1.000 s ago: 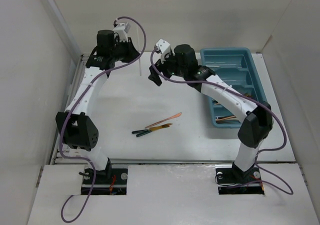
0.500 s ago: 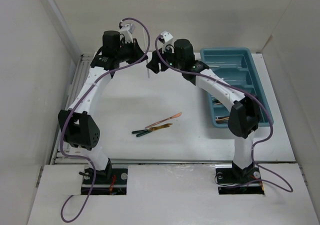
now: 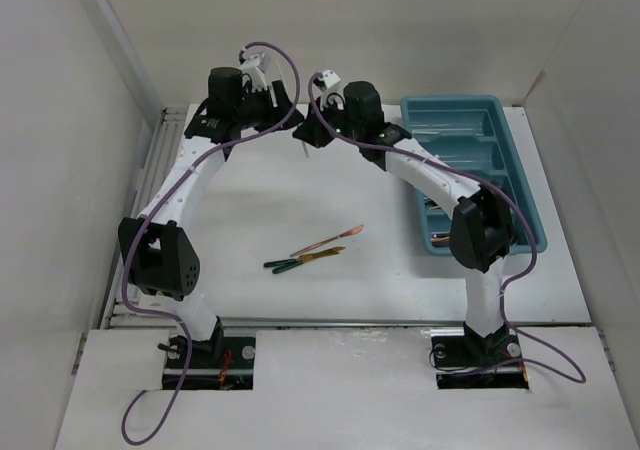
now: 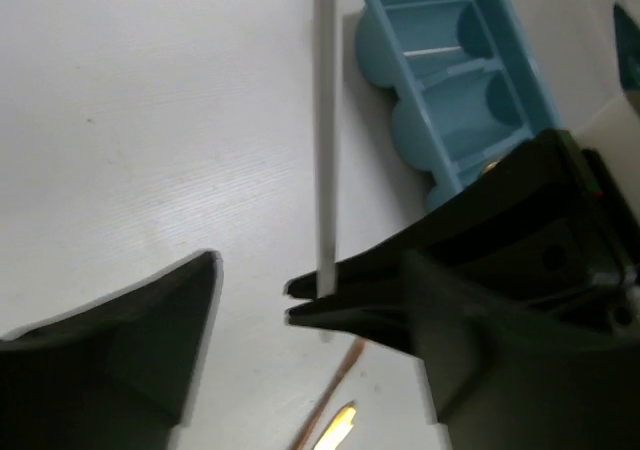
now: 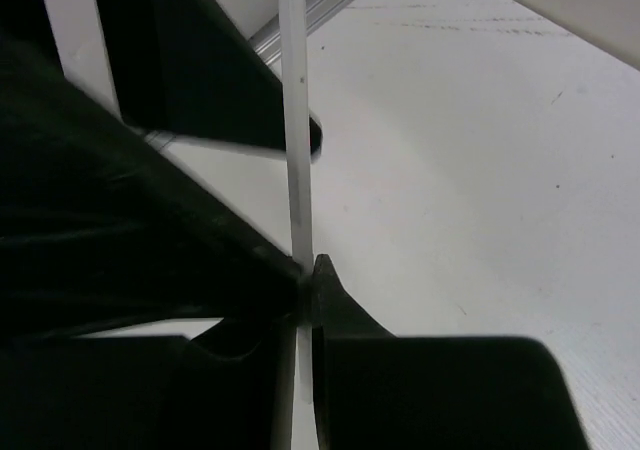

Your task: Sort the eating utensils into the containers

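A slim white utensil (image 5: pixel 292 120) stands upright in the air at the back of the table, and my right gripper (image 5: pixel 306 270) is shut on its lower part. In the left wrist view the same white utensil (image 4: pixel 325 120) is pinched by the right gripper's dark fingertips (image 4: pixel 300 300). My left gripper (image 3: pixel 278 105) stands open around it without touching, one finger (image 4: pixel 150 340) well to its left. A copper utensil (image 3: pixel 330 238) and dark-handled utensils (image 3: pixel 298 262) lie mid-table. The teal containers tray (image 3: pixel 522 160) sits at the right with utensils (image 3: pixel 450 236) in its near end.
White walls close in the table on the left, back and right. A metal rail (image 3: pixel 150 185) runs along the left edge. Purple cables (image 3: pixel 290 80) loop over both wrists, which are close together at the back.
The right arm swung left to meet the left gripper and its jaws shut on the white utensil. The left gripper, shut on it before, has opened.
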